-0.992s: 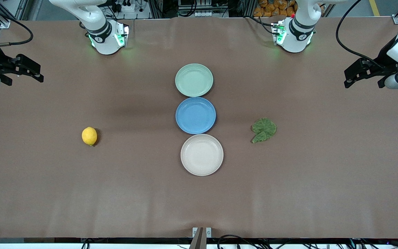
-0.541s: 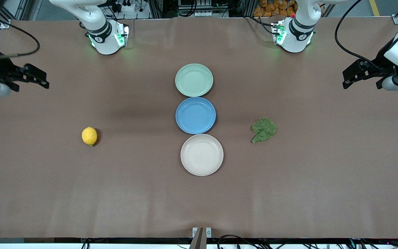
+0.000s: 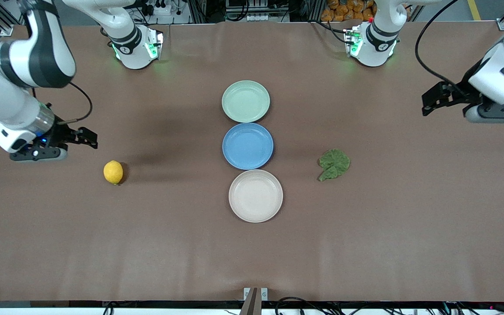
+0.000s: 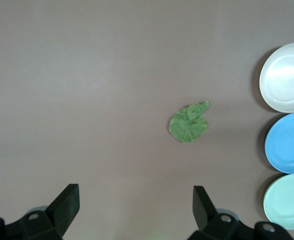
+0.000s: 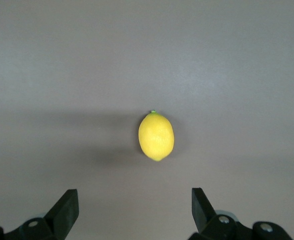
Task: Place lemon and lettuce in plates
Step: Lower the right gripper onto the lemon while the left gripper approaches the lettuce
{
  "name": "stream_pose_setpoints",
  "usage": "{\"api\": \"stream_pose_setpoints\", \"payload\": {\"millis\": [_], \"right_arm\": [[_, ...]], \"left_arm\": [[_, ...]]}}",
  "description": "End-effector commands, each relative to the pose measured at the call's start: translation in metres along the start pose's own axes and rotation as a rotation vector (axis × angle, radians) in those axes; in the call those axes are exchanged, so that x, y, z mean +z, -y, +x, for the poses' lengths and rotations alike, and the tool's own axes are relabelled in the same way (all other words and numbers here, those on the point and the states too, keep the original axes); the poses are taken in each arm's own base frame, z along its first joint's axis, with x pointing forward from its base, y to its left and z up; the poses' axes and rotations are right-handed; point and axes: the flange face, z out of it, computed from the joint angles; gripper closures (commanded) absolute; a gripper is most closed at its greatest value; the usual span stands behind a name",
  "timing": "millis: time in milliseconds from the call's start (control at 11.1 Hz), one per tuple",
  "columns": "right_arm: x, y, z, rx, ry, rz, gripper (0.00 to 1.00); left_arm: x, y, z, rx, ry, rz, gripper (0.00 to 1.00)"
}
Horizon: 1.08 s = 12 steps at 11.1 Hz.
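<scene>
Lemon (image 3: 113, 172) near spread-open right gripper (image 3: 89, 139); lettuce (image 3: 334, 164) well apart from spread-open left gripper (image 3: 428, 106).

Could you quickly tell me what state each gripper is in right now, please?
Left gripper: open, holding nothing, up over the table near the lettuce.
Right gripper: open, holding nothing, up over the table near the lemon.
</scene>
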Motion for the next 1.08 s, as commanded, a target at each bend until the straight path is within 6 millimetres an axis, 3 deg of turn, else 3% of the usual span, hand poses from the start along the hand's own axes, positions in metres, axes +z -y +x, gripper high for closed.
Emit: {"api": "stream_pose_setpoints", "payload": {"millis": [0,270,541,721,992], "right_arm": [[0.061,-0.014,0.006,-0.018,-0.011,-0.033,0.00],[0.110,-0.026,-0.002,-0.016,-0.042,-0.051,0.00],[0.155,-0.025,0.002,-0.012,-0.039,-0.049,0.00],[0.185,-0.026,0.002,-0.009,-0.044,-0.049,0.00],[0.211,-0.026,0.000,0.029,-0.022,-0.045,0.00]], "left_arm": [[0.039,-0.004,0.001,0.024,0.082,-0.022,0.00],[0.080,-0.010,-0.007,0.025,0.087,-0.045,0.00],[0.123,-0.007,-0.011,0.015,0.105,-0.042,0.00],[0.146,-0.015,-0.009,0.012,0.075,-0.043,0.00],[0.194,-0.036,0.005,0.009,0.046,-0.043,0.00]]}}
